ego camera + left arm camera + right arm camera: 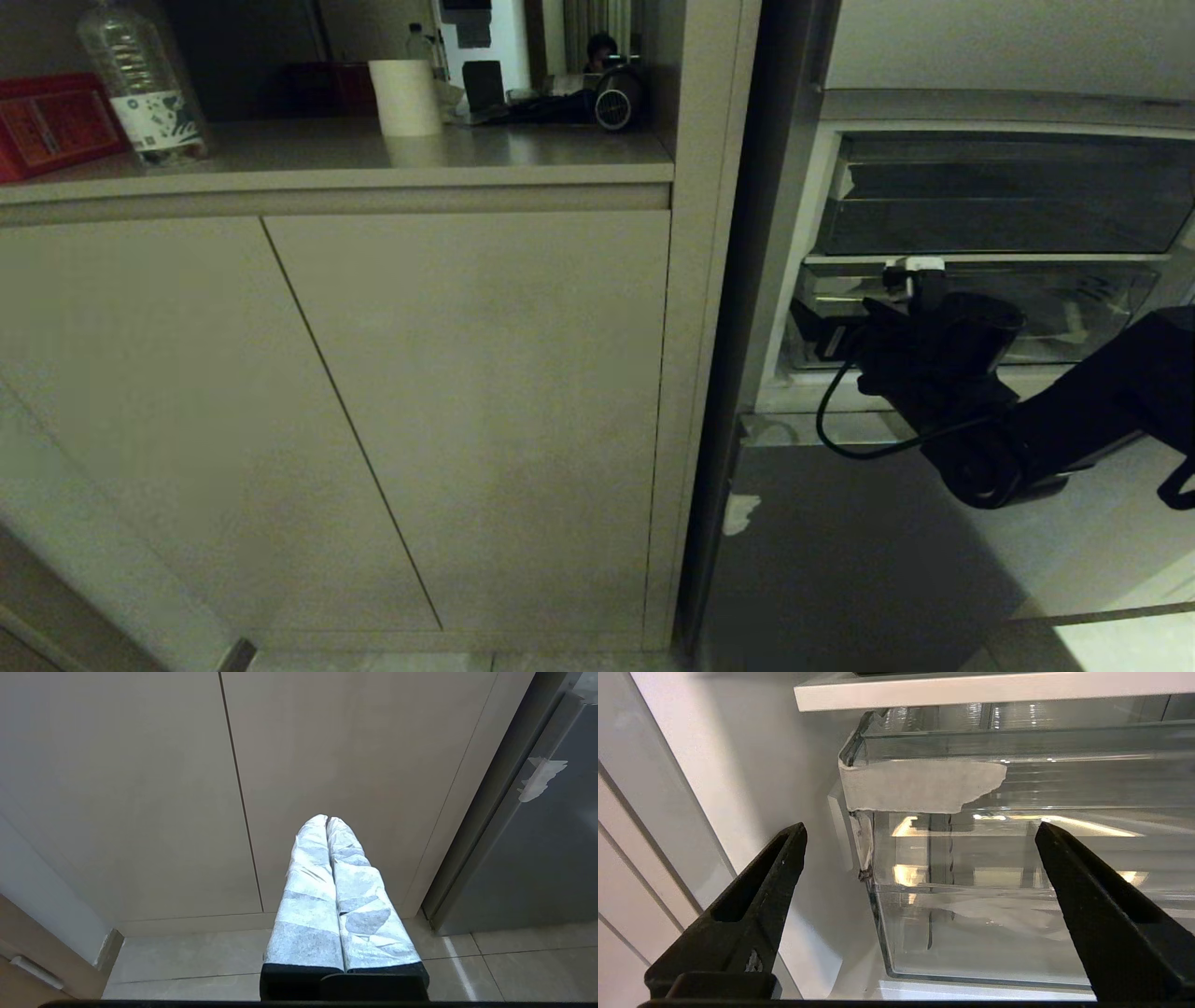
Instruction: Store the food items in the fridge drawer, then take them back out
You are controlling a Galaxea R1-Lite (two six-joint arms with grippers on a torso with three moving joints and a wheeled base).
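The fridge drawer (1083, 313) is a clear plastic bin low in the open fridge, with white tape (920, 786) on its front corner. My right gripper (820, 336) hovers just in front of that left front corner, open and empty. In the right wrist view the black fingers (780, 868) straddle the drawer's corner (920, 830), apart from it. My left gripper (327, 820) hangs parked before the cabinet, its tape-wrapped fingers pressed shut on nothing. The food items are out of view.
A darker smoky bin (1008, 219) sits above the drawer under a white shelf (971, 690). The fridge's white side wall (752, 788) is close to the gripper. Left of the fridge a cabinet (467, 420) carries a bottle (140, 84), paper roll (404, 96) and red box (51, 121).
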